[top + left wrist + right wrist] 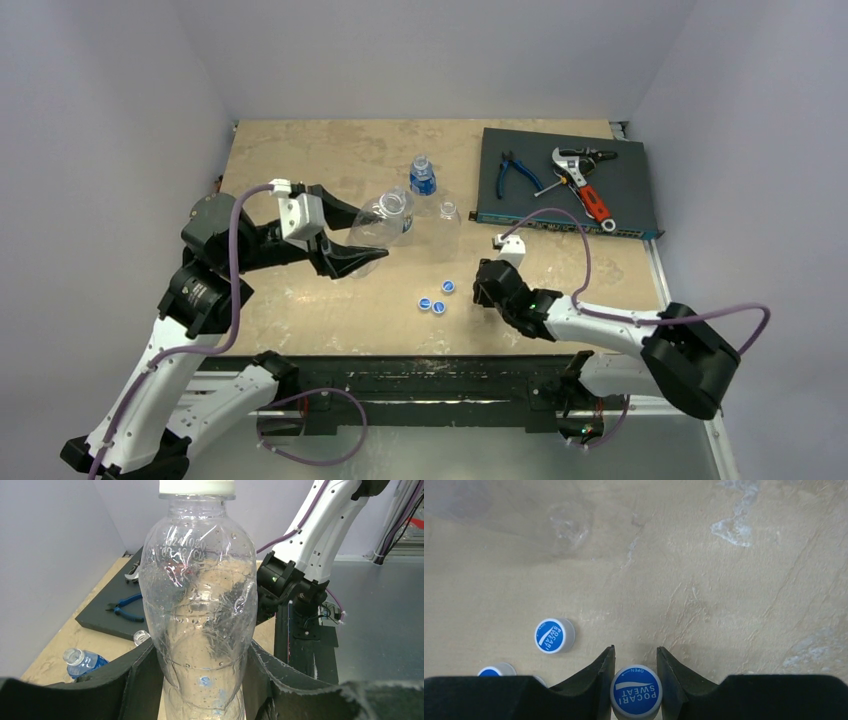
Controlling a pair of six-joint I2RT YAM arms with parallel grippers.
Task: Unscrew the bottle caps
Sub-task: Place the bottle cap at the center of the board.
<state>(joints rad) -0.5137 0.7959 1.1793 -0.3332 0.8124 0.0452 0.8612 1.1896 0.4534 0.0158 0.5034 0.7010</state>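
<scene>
My left gripper [365,238] is shut on a clear unlabelled bottle [385,215] and holds it off the table, tilted. The left wrist view shows its fingers [145,675] pressed on both sides of the bottle [200,605], with a white ring [196,487] on its open neck. My right gripper [636,677] is shut on a blue bottle cap [636,692] low over the table; from above, the gripper [484,288] hides that cap. Three blue caps [437,299] lie loose just left of it. A blue-labelled bottle [423,180] and a clear one [447,218] stand behind, necks open.
A dark tray [620,205] at the back right carries blue-handled pliers [517,172] and a red-handled wrench [585,190]. Grey walls close in the table on three sides. The loose caps [554,635] lie left of my right fingers.
</scene>
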